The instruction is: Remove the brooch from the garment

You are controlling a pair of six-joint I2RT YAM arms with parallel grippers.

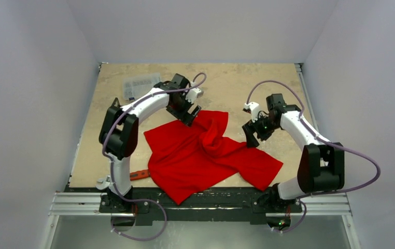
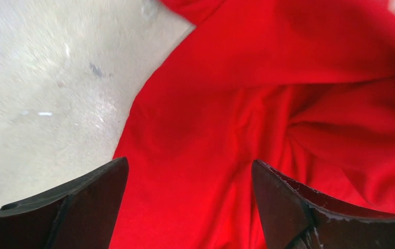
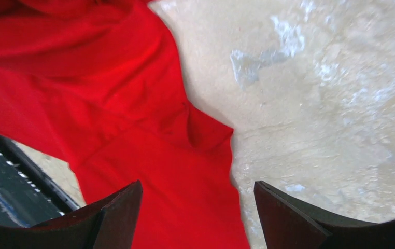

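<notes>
No writing, label or number was legible anywhere; the clear packet [image 1: 138, 86] at the table's [image 1: 247, 83] eleven o'clock showed too small to read.

The crumpled garment [image 1: 206, 155] covers the middle of the worktop [image 1: 237, 83] down to the near edge, with a bunched ridge at its centre. A clear packet [image 1: 138, 85] lies at the far left corner and a red-handled tool [image 1: 140, 174] by the near left corner. The far edge and far right corner lie open.
</notes>
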